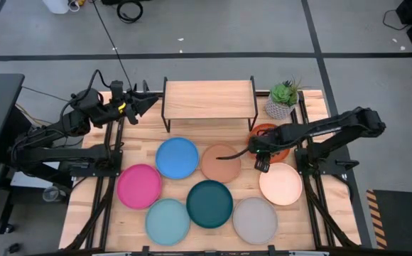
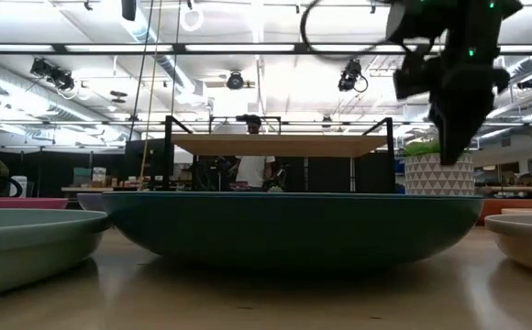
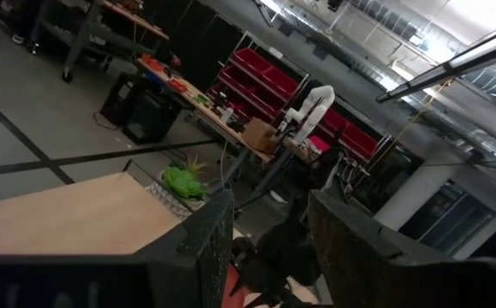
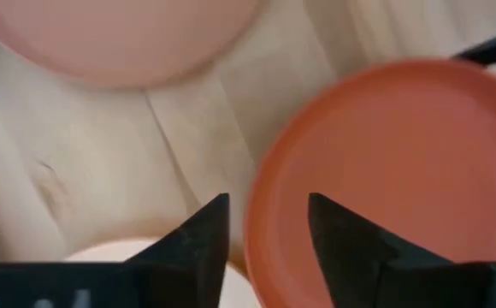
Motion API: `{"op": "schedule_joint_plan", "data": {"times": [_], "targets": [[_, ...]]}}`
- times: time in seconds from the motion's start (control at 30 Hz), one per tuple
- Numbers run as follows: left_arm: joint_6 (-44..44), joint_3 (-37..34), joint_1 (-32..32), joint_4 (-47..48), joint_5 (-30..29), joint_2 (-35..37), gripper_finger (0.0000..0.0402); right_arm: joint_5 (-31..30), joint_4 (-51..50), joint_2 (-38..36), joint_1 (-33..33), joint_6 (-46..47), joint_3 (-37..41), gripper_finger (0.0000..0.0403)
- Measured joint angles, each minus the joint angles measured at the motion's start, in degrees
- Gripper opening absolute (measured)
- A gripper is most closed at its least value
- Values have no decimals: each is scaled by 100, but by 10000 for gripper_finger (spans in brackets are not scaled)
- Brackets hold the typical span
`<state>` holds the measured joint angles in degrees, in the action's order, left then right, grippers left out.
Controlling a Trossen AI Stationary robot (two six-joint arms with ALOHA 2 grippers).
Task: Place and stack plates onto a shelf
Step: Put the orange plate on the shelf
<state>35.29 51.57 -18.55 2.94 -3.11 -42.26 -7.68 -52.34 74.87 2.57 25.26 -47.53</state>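
1. Right gripper (image 1: 260, 158) hovered over the right half of the worktop, between the tan plate (image 1: 221, 163), the cream plate (image 1: 280, 183) and the orange-red plate (image 1: 271, 135). Fingers parted, nothing held.
2. Key relation: in the right wrist view the orange-red plate's (image 4: 385, 180) near rim sat right at the gap between the fingers (image 4: 205, 235), so that plate looked like the likely next pick. It lay toward the far edge from the gripper, just beside the shelf's (image 1: 209, 99) right leg.
3. Right arm was much nearer; left gripper (image 1: 143, 105) waited by the far-left corner, beside the shelf's left end, open and empty.
4. Shelf top was bare; no plates stacked yet. Blue (image 1: 177, 157), magenta (image 1: 138, 185), light aqua (image 1: 167, 220), dark teal (image 1: 209, 203) and grey (image 1: 255, 220) plates lay toward the near edge.
5. Hard to see: the right arm covered much of the orange-red plate from above; a potted plant (image 1: 283, 99) stood close behind it. Low view was partly blocked by the dark teal plate.
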Motion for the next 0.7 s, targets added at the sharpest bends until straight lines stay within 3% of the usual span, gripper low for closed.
{"op": "schedule_joint_plan", "data": {"times": [0.17, 0.3, 0.7], "targets": [[2, -2, 0, -1, 0, 0, 160, 53, -17, 612, -83, 158, 46, 245], [33, -2, 0, -2, -2, 0, 160, 107, -13, 1075, -122, 520, 48, 267], [50, -2, 0, -7, 0, 2, 160, -79, 230, 1578, -122, 627, 46, 217]]}}
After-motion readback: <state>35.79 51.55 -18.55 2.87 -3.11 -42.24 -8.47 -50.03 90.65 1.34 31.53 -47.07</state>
